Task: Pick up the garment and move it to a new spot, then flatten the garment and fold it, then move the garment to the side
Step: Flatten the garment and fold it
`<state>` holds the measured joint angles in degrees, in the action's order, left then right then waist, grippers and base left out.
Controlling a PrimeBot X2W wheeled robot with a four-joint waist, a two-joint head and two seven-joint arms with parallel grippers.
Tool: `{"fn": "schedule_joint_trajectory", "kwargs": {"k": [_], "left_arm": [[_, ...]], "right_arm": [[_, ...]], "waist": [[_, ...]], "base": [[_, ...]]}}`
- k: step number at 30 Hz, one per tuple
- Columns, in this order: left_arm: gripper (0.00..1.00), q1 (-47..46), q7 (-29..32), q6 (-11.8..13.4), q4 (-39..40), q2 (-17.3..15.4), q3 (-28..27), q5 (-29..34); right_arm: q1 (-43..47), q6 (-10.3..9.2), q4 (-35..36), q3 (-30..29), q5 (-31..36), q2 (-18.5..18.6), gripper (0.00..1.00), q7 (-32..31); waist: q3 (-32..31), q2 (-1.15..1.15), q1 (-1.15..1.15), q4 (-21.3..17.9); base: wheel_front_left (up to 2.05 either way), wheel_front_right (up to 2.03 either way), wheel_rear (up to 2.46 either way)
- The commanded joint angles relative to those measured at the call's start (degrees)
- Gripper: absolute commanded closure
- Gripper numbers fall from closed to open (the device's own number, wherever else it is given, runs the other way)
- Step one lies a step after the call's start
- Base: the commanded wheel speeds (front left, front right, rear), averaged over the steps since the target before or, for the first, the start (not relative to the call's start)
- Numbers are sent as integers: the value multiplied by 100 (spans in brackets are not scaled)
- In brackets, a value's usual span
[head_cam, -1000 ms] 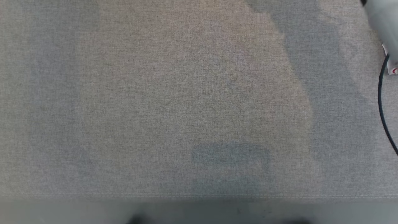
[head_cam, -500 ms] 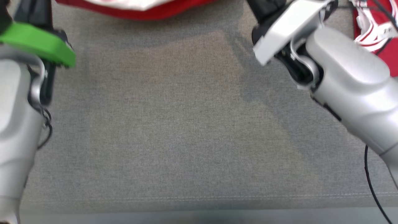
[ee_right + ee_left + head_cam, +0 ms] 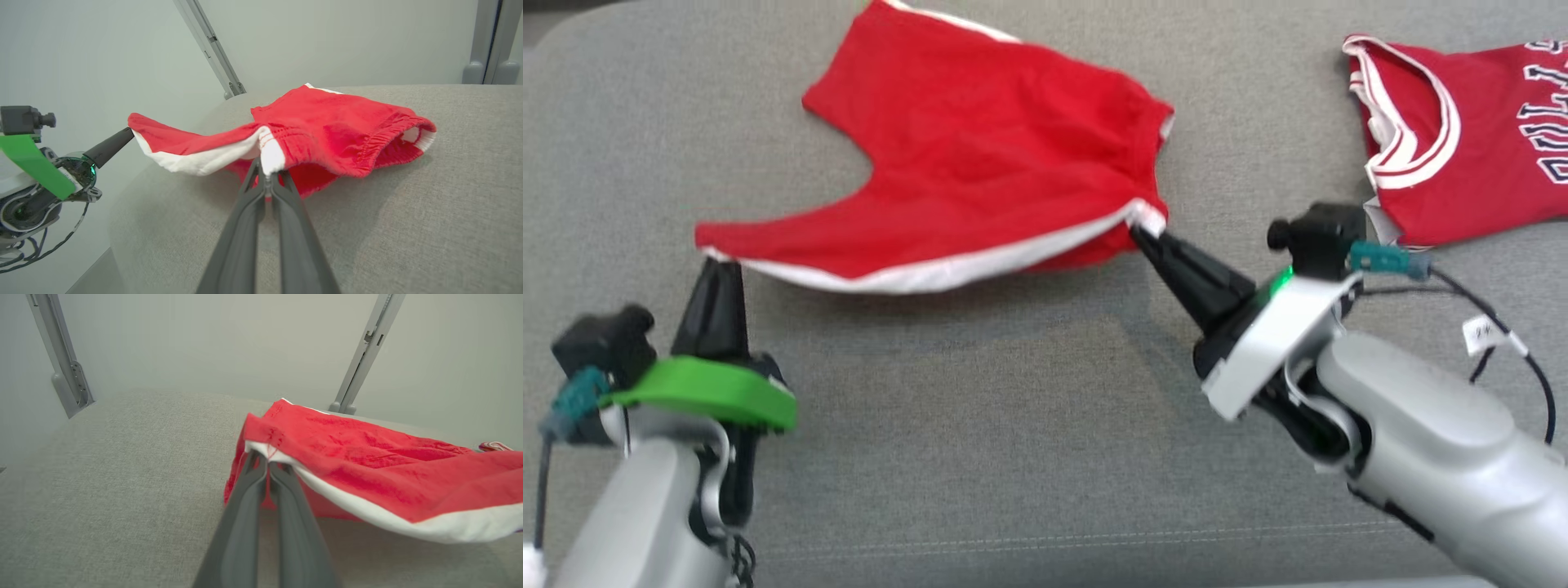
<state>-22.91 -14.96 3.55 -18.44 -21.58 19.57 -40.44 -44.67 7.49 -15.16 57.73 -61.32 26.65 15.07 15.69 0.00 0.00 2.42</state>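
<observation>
The garment (image 3: pixel 980 155) is a pair of red shorts with a white band along one edge, lying spread and partly lifted on the grey cushion. My left gripper (image 3: pixel 719 265) is shut on the left end of the white-banded edge. My right gripper (image 3: pixel 1143 233) is shut on the right end of that edge. The band sags between the two grips. In the left wrist view the garment (image 3: pixel 367 465) drapes away to the right of the left gripper (image 3: pixel 267 457). In the right wrist view the garment (image 3: pixel 335 126) bunches over the right gripper (image 3: pixel 267 175), and the left gripper (image 3: pixel 126 134) holds its far corner.
A red jersey (image 3: pixel 1470 139) with white trim and lettering lies at the back right, close to my right wrist. A dark cable (image 3: pixel 1503 343) loops off the right arm. The grey cushion (image 3: pixel 1013 408) has a seam near its front edge. Metal rails (image 3: pixel 61 355) stand behind.
The head camera has swung upward: bare cushion a second ago, then the arms at the frame's top, now the whole garment with both grippers shut on it.
</observation>
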Motion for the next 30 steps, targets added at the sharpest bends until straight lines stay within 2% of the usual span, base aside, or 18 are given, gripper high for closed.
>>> {"fn": "schedule_joint_trajectory", "kwargs": {"k": [1,8,19,24,30], "left_arm": [[100,265,-18,47,95,58,-88,4],[100,1147,-18,44,258,388,-284,71],[100,2322,-19,44,402,813,-718,176],[100,2613,-19,35,337,890,-691,191],[100,2492,-19,104,181,921,-599,352]], "right_arm": [[228,0,96,10,-65,68,100,19],[898,0,444,274,-308,374,100,19],[1847,0,826,495,-864,1165,100,-14],[2080,0,1009,705,-1147,1248,100,-101],[2104,0,944,853,-1161,1121,100,-79]], "waist": [[-235,0,0,-87],[-499,0,0,-17],[-953,0,0,0],[-976,0,0,11],[-948,0,0,-18]], "base": [[0,0,0],[0,0,0],[0,0,0],[0,0,0],[0,0,0]]}}
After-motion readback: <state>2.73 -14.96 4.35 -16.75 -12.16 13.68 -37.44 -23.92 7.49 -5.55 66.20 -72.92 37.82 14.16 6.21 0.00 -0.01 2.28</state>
